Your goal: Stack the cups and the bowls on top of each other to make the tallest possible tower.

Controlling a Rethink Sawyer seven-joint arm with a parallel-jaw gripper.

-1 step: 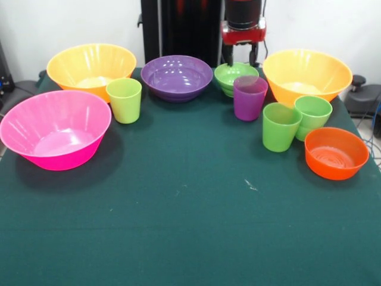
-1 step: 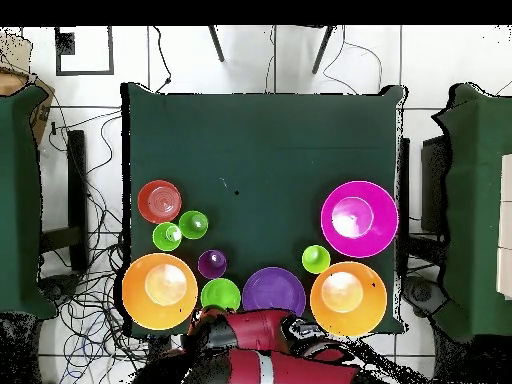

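Observation:
The pieces stand on the green cloth; two small green bowls are stacked at the back. At the left are the big pink bowl (image 1: pixel 56 128) (image 2: pixel 358 218), an orange-yellow bowl (image 1: pixel 91 68) (image 2: pixel 348 298) and the yellow-green cup (image 1: pixel 124 100) (image 2: pixel 316 259). The purple bowl (image 1: pixel 177 76) (image 2: pixel 273 291) sits mid-back. My gripper (image 1: pixel 242 58) hangs open and empty just behind the small green bowls (image 1: pixel 235 76) (image 2: pixel 220 294). In front of those bowls is the purple cup (image 1: pixel 249 97) (image 2: pixel 211 263). To the right are the second orange-yellow bowl (image 1: pixel 306 74) (image 2: pixel 160 290), two green cups (image 1: pixel 280 126) (image 1: pixel 313 114) and the small orange bowl (image 1: pixel 336 152) (image 2: pixel 159 201).
The table (image 1: pixel 190 226) (image 2: pixel 260 150) is covered in dark green cloth. Seen from above, the red arm (image 2: pixel 260 335) overhangs the table edge by the bowls. Other green-covered tables (image 2: pixel 20 200) (image 2: pixel 480 200) stand on both sides, with cables (image 2: pixel 90 280) on the floor.

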